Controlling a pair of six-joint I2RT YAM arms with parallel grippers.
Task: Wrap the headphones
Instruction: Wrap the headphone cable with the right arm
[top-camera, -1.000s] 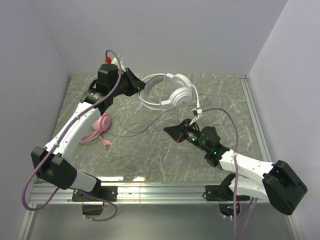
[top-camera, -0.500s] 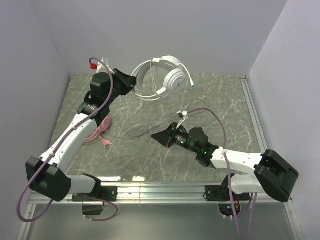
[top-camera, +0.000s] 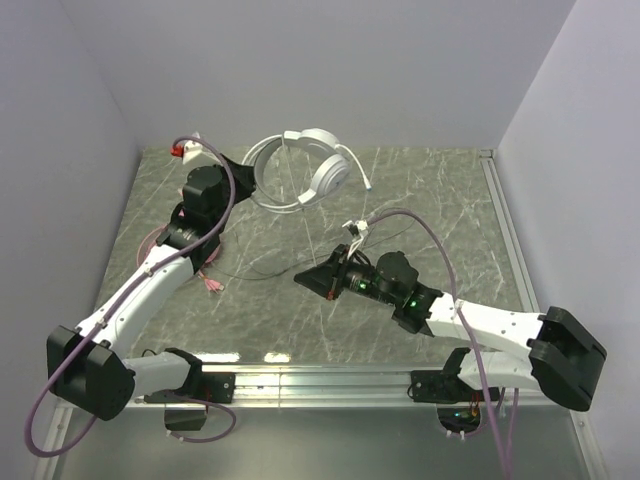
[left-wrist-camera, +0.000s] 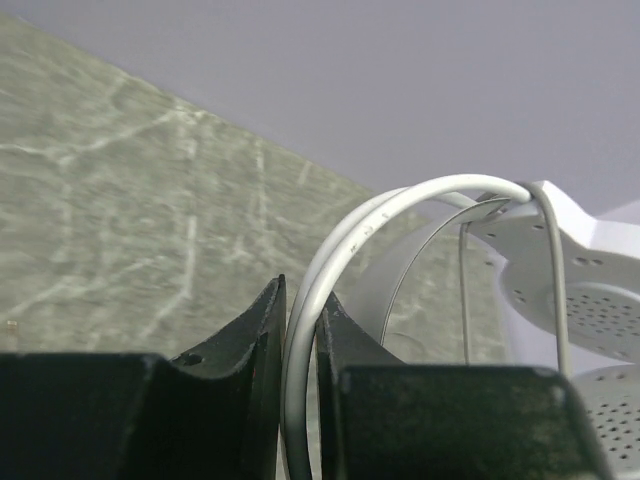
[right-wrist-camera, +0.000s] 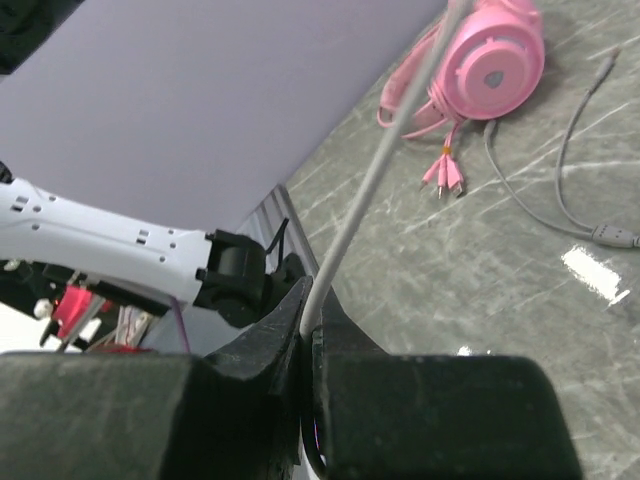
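Observation:
The white headphones (top-camera: 310, 170) hang in the air above the back of the table. My left gripper (top-camera: 238, 166) is shut on their white headband (left-wrist-camera: 400, 205), which runs up between its fingers (left-wrist-camera: 300, 310). My right gripper (top-camera: 305, 280) is low over the table's middle and shut on the thin pale cable (right-wrist-camera: 370, 190), which rises from its closed jaws (right-wrist-camera: 310, 320). The pink headphones (right-wrist-camera: 495, 55) lie on the table at the left with their pink plugs (right-wrist-camera: 445, 170) beside them. In the top view they are mostly hidden behind my left arm, and only their plugs (top-camera: 212, 286) and a bit of pink on either side of the arm show.
A loose stretch of the pale cable with a small inline piece (right-wrist-camera: 610, 237) lies on the marble table (top-camera: 440, 200). A metal rail (top-camera: 320, 378) runs along the near edge. Walls close in the back and both sides.
My left gripper has carried the white headphones to the left. My right gripper has slid left along the table, still pinching the pale cable.

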